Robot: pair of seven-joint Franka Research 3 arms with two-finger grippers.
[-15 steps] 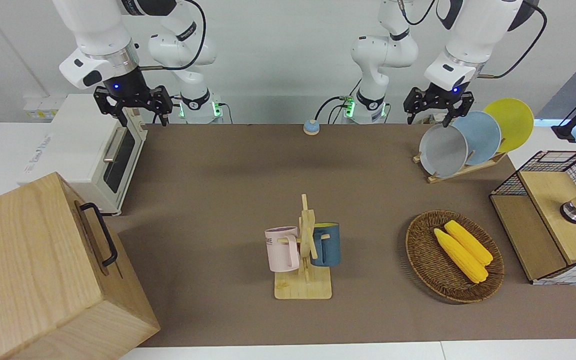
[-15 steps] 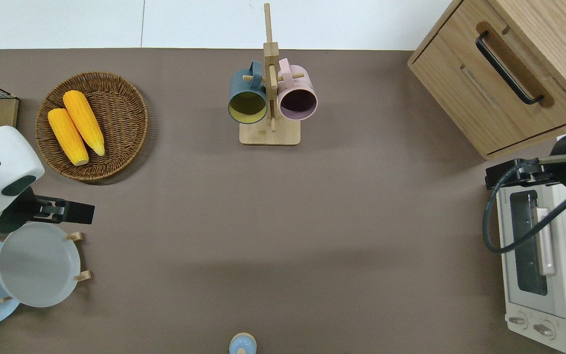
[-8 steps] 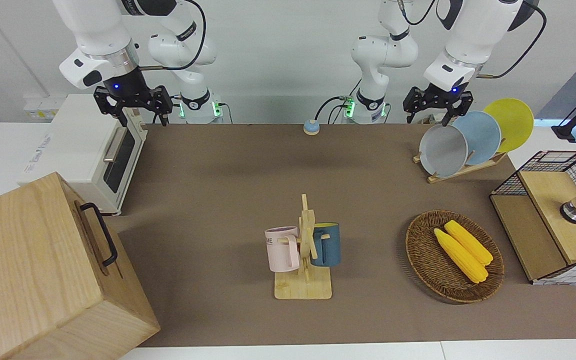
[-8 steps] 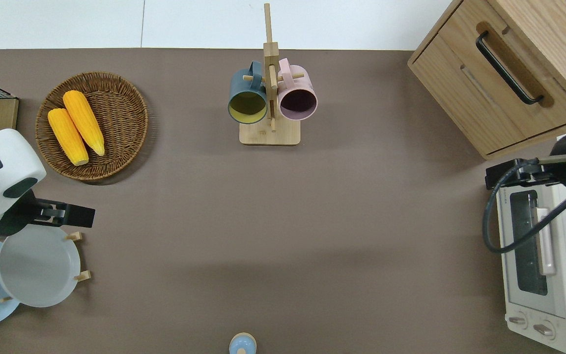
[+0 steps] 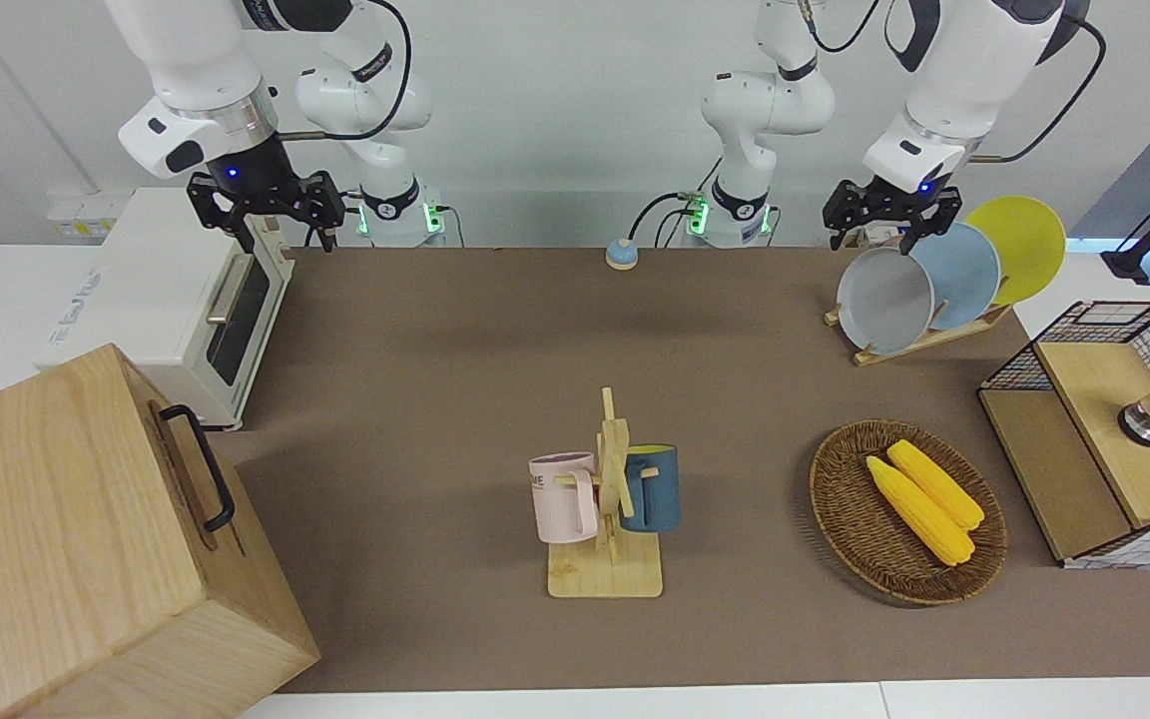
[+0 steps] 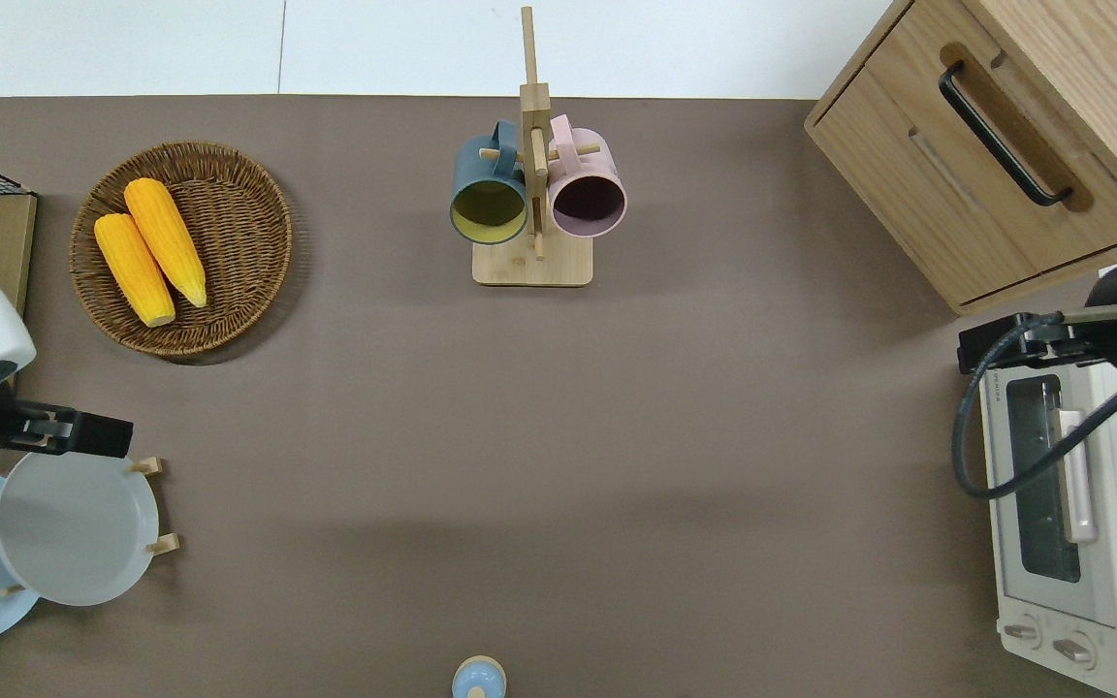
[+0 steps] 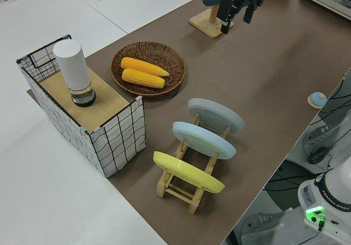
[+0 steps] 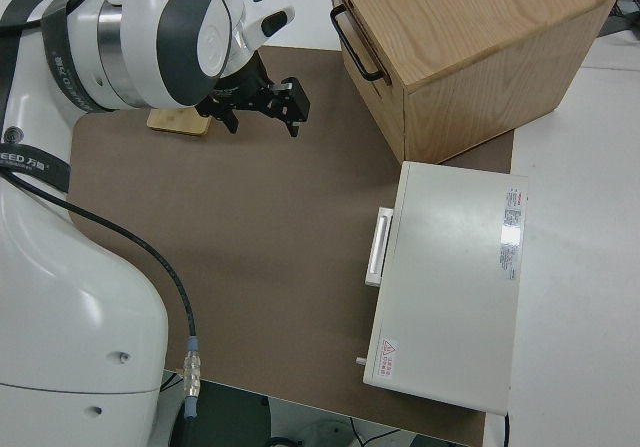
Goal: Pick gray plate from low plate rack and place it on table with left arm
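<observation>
The gray plate (image 5: 884,300) leans in the low plate rack (image 5: 919,340) at the left arm's end of the table (image 5: 455,399), in the slot nearest the table's middle. It also shows in the overhead view (image 6: 74,528) and the left side view (image 7: 216,116). My left gripper (image 5: 872,238) is open and empty in the air, over the plate's farther rim in the overhead view (image 6: 64,436). My right gripper (image 5: 281,235) is open and parked.
A light-blue plate (image 5: 954,275) and a yellow plate (image 5: 1019,245) share the rack. A wicker basket with two corn cobs (image 5: 904,514), a wire-sided box (image 5: 1104,429), a mug stand (image 5: 610,499), a toaster oven (image 5: 176,300) and a wooden cabinet (image 5: 86,539) stand around.
My left gripper has moved toward the left arm's end of the table and slightly nearer to the robots, still open. The plates and the right arm have not moved.
</observation>
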